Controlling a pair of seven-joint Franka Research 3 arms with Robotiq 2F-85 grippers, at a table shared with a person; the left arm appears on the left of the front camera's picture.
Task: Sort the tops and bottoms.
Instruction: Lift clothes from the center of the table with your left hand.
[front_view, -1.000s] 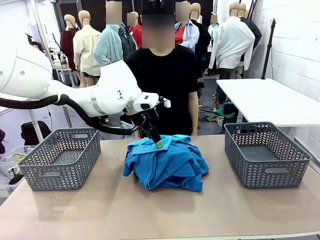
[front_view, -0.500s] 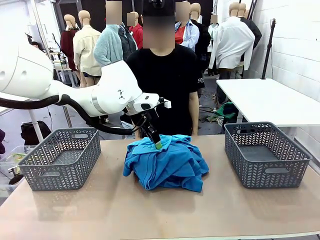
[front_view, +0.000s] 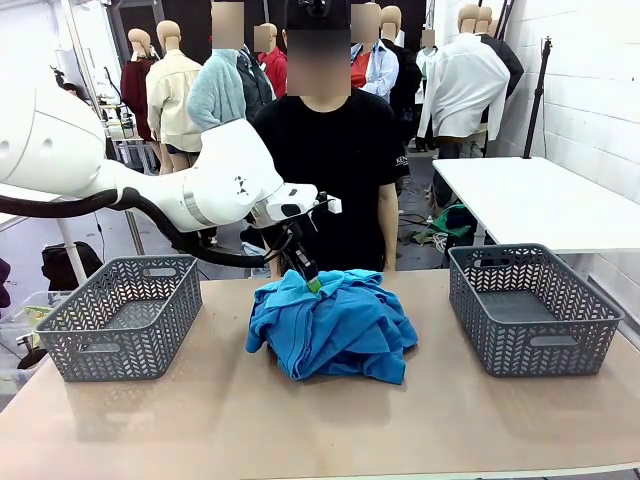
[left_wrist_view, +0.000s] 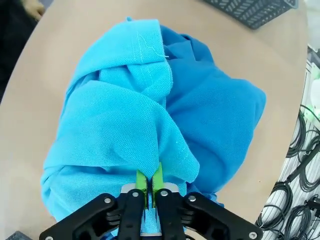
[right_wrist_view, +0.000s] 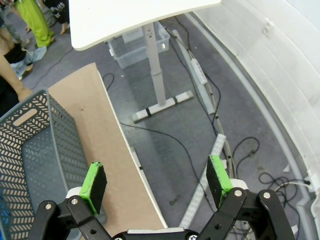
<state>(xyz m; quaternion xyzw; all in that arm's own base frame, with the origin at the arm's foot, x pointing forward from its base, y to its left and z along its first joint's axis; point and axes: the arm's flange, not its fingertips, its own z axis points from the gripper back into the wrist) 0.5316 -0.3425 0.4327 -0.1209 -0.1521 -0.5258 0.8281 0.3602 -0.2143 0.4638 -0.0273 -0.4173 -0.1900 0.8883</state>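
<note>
Where left gripper (left_wrist_view: 149, 183) clamps, tops (left_wrist_view: 210, 120) bunch

Item 1: white print on the person's black sleeve (front_view: 400, 160), front view. I read "KEN" and the rest is too small.
Item 2: small dark mark on the left arm's white shell (front_view: 240, 186). I cannot read it.

Counted: 2 grey baskets (front_view: 120, 330) (front_view: 535, 345), 1 blue heap of tops (front_view: 335, 325) (piece count couldn't be told), 1 bench (front_view: 300, 430), 1 person (front_view: 330, 150), 2 pincers (front_view: 314, 285) (right_wrist_view: 156, 172).
</note>
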